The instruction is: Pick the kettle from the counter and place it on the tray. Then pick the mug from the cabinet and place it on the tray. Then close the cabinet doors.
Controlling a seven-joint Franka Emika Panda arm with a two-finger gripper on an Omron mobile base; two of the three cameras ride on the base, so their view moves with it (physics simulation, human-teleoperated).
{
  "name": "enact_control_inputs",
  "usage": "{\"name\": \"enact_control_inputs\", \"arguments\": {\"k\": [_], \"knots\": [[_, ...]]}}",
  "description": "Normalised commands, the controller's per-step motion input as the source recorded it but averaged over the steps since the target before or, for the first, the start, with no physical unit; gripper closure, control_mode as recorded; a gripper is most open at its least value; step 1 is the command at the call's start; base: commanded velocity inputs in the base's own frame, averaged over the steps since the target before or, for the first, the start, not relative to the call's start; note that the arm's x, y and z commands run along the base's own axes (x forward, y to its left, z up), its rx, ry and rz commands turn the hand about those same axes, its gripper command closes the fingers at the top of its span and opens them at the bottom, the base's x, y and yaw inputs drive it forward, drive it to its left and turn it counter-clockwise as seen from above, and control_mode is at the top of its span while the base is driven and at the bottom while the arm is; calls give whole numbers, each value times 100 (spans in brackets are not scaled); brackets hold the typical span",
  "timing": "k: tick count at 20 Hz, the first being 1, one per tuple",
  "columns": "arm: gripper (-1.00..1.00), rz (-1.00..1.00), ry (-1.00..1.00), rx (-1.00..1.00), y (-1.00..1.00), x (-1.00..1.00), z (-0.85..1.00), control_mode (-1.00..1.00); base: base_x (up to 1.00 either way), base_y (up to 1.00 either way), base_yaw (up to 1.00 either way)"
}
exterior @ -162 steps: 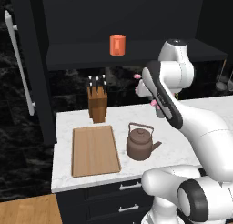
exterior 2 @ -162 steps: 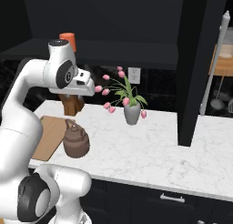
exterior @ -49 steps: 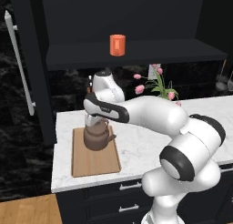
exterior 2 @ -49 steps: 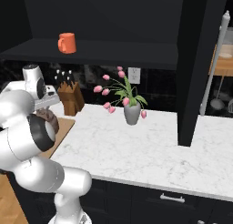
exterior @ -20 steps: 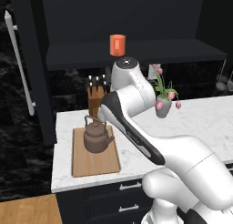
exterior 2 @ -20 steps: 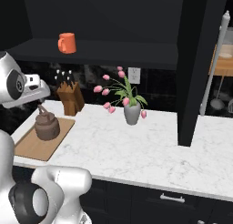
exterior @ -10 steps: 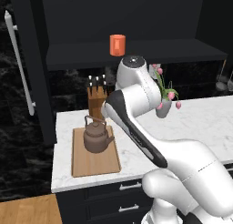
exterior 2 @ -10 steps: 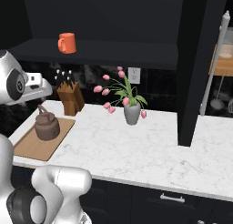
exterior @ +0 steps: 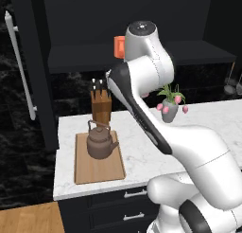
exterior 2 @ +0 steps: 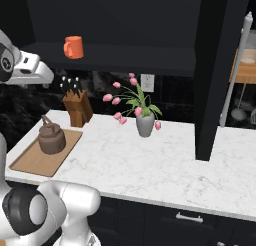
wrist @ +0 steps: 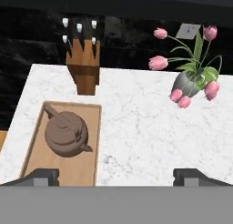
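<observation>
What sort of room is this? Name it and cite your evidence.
A kitchen, rendered rather than real: a marble counter over dark drawers, a knife block, a kettle on a wooden tray, and a mug in the wall cabinet.

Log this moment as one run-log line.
kettle: on tray | mug: on cabinet shelf | claw: open, above counter, holding nothing | doors: open

Below me the kettle (wrist: pixel 66 134) sits on the tray (wrist: pixel 84 170) at the bench's (wrist: pixel 136 127) left end — knife block (wrist: pixel 83 68) just behind it, vase (wrist: pixel 189 84) well to the right. The mug (exterior 2: pixel 73 47) stands on the cabinet (exterior 2: pixel 125 52) shelf above.
</observation>
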Motion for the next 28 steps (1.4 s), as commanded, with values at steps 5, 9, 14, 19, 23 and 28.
{"name": "enact_control_inputs", "arguments": {"k": [5, 9, 14, 19, 23, 28], "knots": [[-100, -29, -20, 14, -4, 0, 52, -100, 0, 0, 0], [-100, -7, -8, 4, -9, 23, 4, -100, 0, 0, 0], [-100, -3, -18, 0, -21, 34, 5, -100, 0, 0, 0], [-100, 0, -12, 0, -21, 19, 13, -100, 0, 0, 0], [-100, -3, 0, 0, -3, 21, 16, -100, 0, 0, 0], [-100, -2, 0, 0, 0, 30, 2, -100, 0, 0, 0]]}}
